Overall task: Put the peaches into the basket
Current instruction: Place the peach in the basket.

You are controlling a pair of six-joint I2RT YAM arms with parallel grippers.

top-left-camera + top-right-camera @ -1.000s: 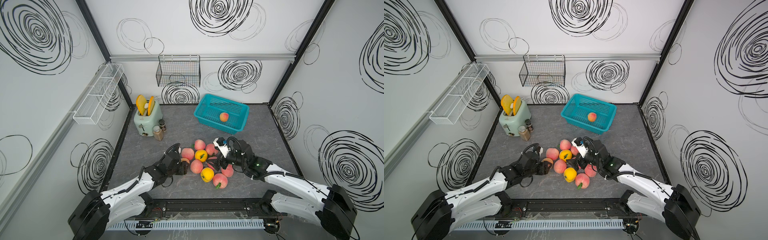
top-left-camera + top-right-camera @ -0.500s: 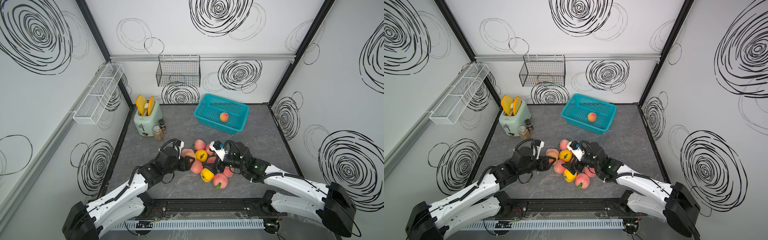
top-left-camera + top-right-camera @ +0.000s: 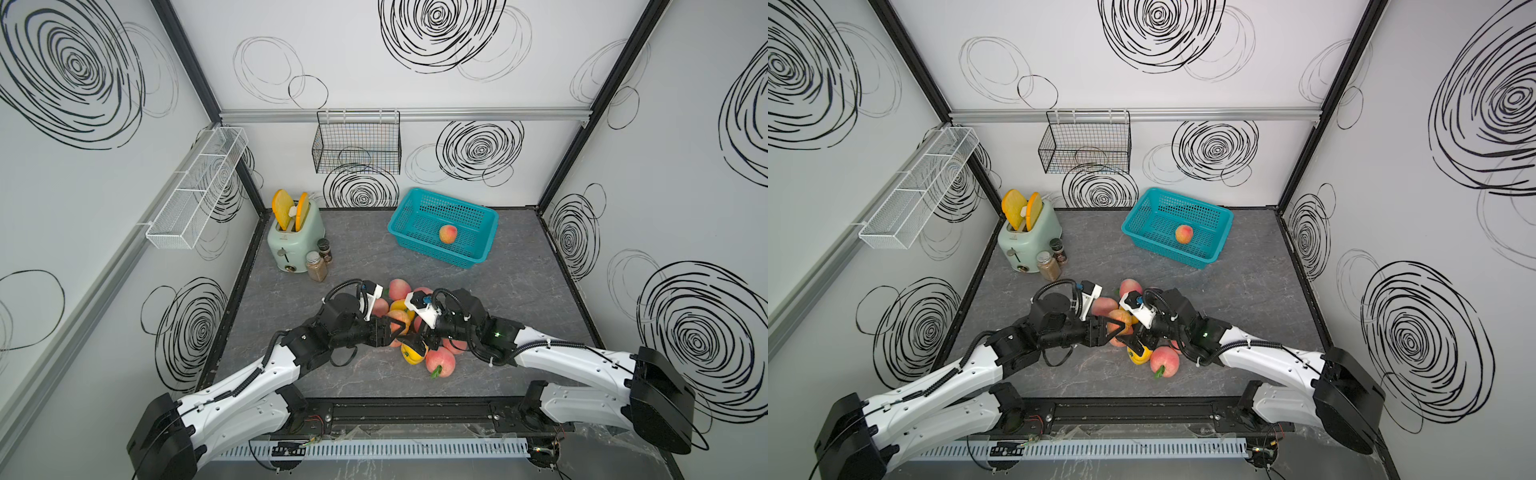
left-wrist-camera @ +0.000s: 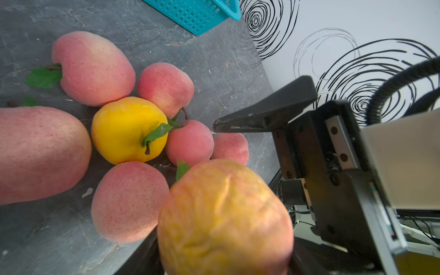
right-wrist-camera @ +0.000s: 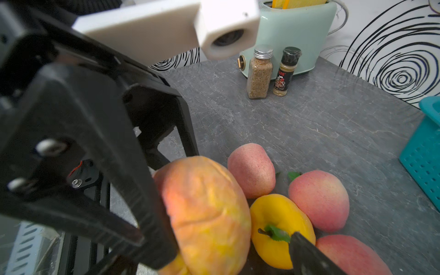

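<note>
My left gripper (image 3: 395, 329) is shut on an orange-blush peach (image 4: 223, 219), squeezing it just above the pile. The same peach (image 5: 207, 214) fills the right wrist view. My right gripper (image 3: 417, 337) is open and close against that peach from the other side. One of its fingertips (image 5: 307, 252) hangs over a yellow peach (image 5: 278, 221). Several more pink peaches (image 4: 92, 69) lie clustered on the grey table in both top views, with a second yellow peach (image 3: 411, 356) at the front. The turquoise basket (image 3: 430, 248) stands at the back right with one peach (image 3: 448, 234) inside.
A mint toaster (image 3: 295, 241) with orange slices stands at the back left, two spice jars (image 3: 316, 267) in front of it. A black wire basket (image 3: 357, 147) hangs on the back wall and a white mesh rack (image 3: 195, 191) on the left wall.
My left gripper has moved right with the peach, up over the pile. My right gripper has shifted left to meet it. The two now sit nearly fingertip to fingertip.
</note>
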